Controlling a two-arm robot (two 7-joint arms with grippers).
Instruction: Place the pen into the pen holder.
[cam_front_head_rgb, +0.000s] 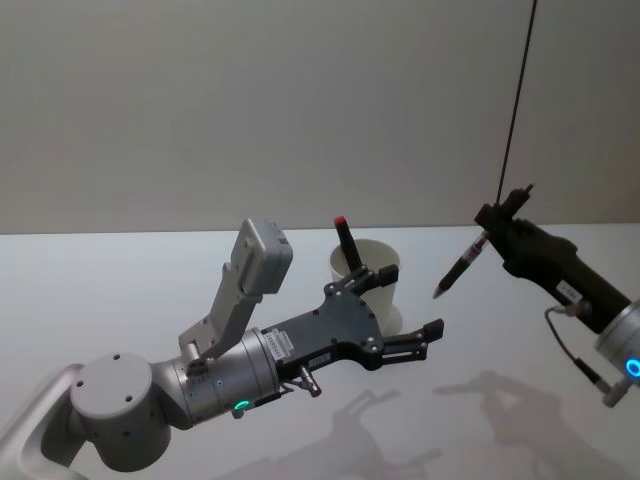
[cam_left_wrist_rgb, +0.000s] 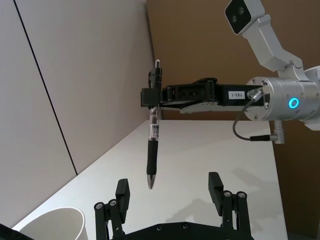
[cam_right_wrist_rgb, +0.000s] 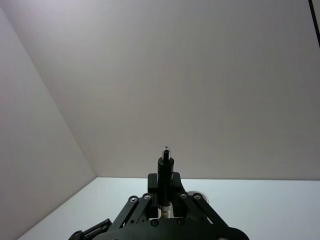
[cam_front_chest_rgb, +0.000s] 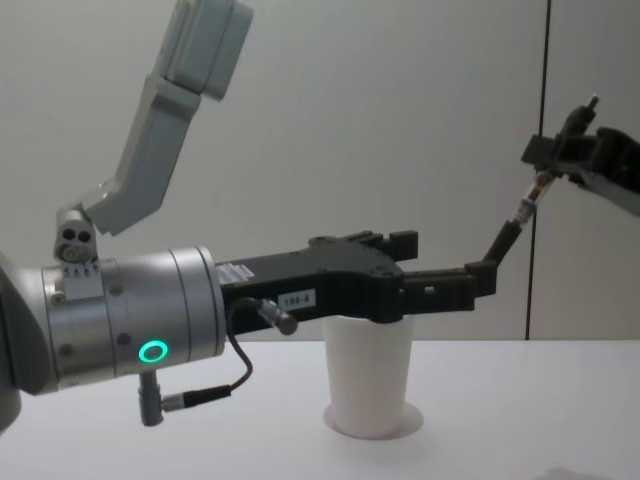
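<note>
1. The tabletop (cam_front_head_rgb: 120, 290) is a pale flat surface. The left arm reaches across it from the robot's left, and the right arm comes in raised from the right.
2. The left tool (cam_front_head_rgb: 408, 312) hangs above the tabletop just in front of the pen holder (cam_front_head_rgb: 372, 262). Its fingers are spread apart with nothing between them (in the left wrist view the two pads stand wide with bare surface between). It crosses in front of the cup's upper part in the chest view.
3. The pen holder is a white paper cup standing upright on the tabletop, mouth up. A dark stick with a red tip (cam_front_head_rgb: 346, 240) already leans inside it.
4. The right tool (cam_front_head_rgb: 497, 228) is clamped on the pen (cam_front_head_rgb: 460, 265) near its top end and holds it in the air, well above the tabletop and to the right of the cup.
5. The pen's long axis is close to upright, tilted so that the tip (cam_front_head_rgb: 438, 293) points down and toward the cup. The tip hangs near rim height, just beside the left tool's outer finger.
6. The coming move turns on this: the cup's mouth lies to the left of the pen tip and a little below it. The right arm is the one carrying the pen, so I judge it must travel leftward over the rim, then lower (the open left tool sits close to that path and could be brushed).
</note>
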